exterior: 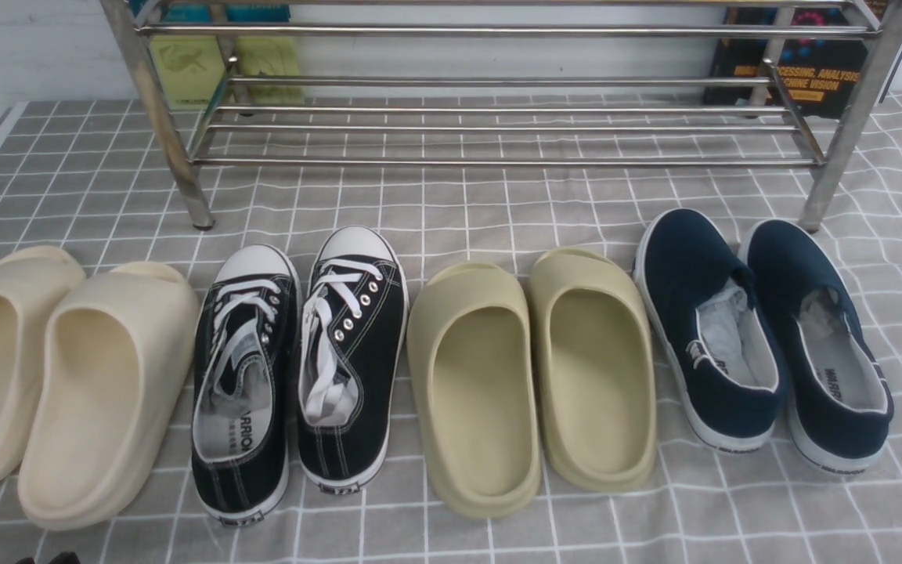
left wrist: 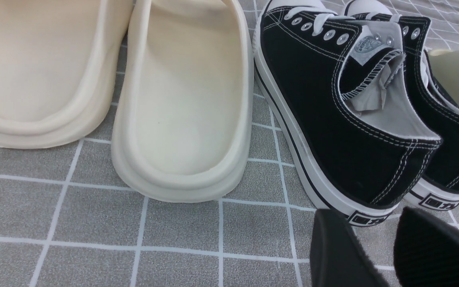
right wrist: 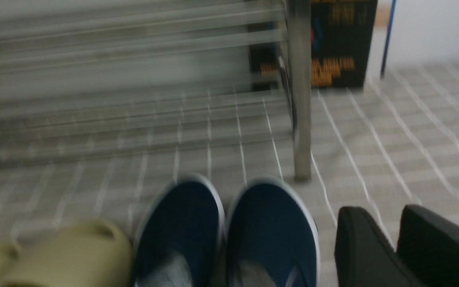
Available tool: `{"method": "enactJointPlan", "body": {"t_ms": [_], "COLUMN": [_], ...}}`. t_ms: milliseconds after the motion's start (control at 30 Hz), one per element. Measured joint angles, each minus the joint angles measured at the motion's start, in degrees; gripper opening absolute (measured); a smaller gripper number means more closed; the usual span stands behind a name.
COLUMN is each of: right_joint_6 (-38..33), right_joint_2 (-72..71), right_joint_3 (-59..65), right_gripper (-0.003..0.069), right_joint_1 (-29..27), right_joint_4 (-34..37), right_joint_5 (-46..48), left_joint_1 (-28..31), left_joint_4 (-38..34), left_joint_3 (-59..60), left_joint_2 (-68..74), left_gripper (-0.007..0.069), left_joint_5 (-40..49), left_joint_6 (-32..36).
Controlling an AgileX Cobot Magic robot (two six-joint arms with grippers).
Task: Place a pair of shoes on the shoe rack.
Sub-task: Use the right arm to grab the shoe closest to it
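Note:
The pair of shoes, two navy slip-ons with white soles, stands at the right of the row: one [exterior: 694,262] and the other [exterior: 791,274], toes toward the shoe rack [exterior: 498,31], a wide silver tube rack at the back. The right wrist view, which is blurred, shows their toes [right wrist: 181,223] [right wrist: 271,223] just before the rack's right front leg [right wrist: 299,99]. My right gripper [right wrist: 379,217] is open and empty, still high above the cloth. My left gripper [left wrist: 369,227] is open and empty, just behind the heel of a black sneaker [left wrist: 333,131], far from the navy pair.
Left of the navy pair on the grey checked cloth [exterior: 467,211] stand olive slides [exterior: 474,392], black lace-up sneakers [exterior: 353,352] and cream slides [exterior: 106,392]. A black book [exterior: 803,63] and green books [exterior: 185,66] lean behind the rack.

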Motion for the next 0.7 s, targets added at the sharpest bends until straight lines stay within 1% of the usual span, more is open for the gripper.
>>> {"method": "enactJointPlan", "body": {"t_ms": [33, 67, 100, 133, 233, 267, 300, 333, 400, 433, 533, 633, 700], "right_joint_6": [0.0, -0.5, -0.5, -2.1, -6.1, -6.4, -8.8, -11.2, -14.2, -15.5, -15.3, -14.7, -14.5], "right_joint_2": [2.3, 6.2, 6.6, 9.9, 14.8, 15.1, 17.7, 19.8, 23.0, 26.1, 32.0, 37.1, 39.7], "right_joint_3": [-1.1, -3.4, -3.7, -6.3, -10.5, -10.7, -12.6, -13.7, -15.4, -17.2, -20.1, -22.4, -23.9], "right_gripper": [0.0186, 0.0192, 0.0193, 0.0208, 0.0253, 0.0263, 0.0301, 0.0340, 0.0395, 0.0444, 0.0535, 0.0573, 0.0577], "right_joint_1": [0.0, 0.1, 0.1, 0.5, 2.9, 3.2, 5.6, 7.7, 10.3, 12.2, 15.0, 17.1, 18.4], "right_joint_4": [-0.2, -0.3, -0.3, 0.5, 4.2, 5.1, 8.7, 10.6, 12.8, 13.9, 14.7, 14.7, 14.5], "right_joint_5": [5.6, 13.2, 14.1, 21.3, 26.7, 27.1, 27.4, 27.2, 26.7, 26.6, 26.6, 26.5, 26.2], "left_joint_1": [0.0, 0.0, 0.0, 0.0, 0.0, 0.0, 0.0, 0.0, 0.0, 0.0, 0.0, 0.0, 0.0], "left_joint_4": [0.0, 0.0, 0.0, 0.0, 0.0, 0.0, 0.0, 0.0, 0.0, 0.0, 0.0, 0.0, 0.0], "left_joint_3": [0.0, 0.0, 0.0, 0.0, 0.0, 0.0, 0.0, 0.0, 0.0, 0.0, 0.0, 0.0, 0.0], "left_joint_2": [0.0, 0.0, 0.0, 0.0, 0.0, 0.0, 0.0, 0.0, 0.0, 0.0, 0.0, 0.0, 0.0], "left_gripper": [0.0239, 0.0239, 0.0239, 0.0239, 0.0239, 0.0239, 0.0239, 0.0239, 0.0239, 0.0239, 0.0239, 0.0239, 0.0239], "left_joint_5": [0.0, 0.0, 0.0, 0.0, 0.0, 0.0, 0.0, 0.0, 0.0, 0.0, 0.0, 0.0, 0.0], "left_joint_6": [0.0, 0.0, 0.0, 0.0, 0.0, 0.0, 0.0, 0.0, 0.0, 0.0, 0.0, 0.0, 0.0]}}
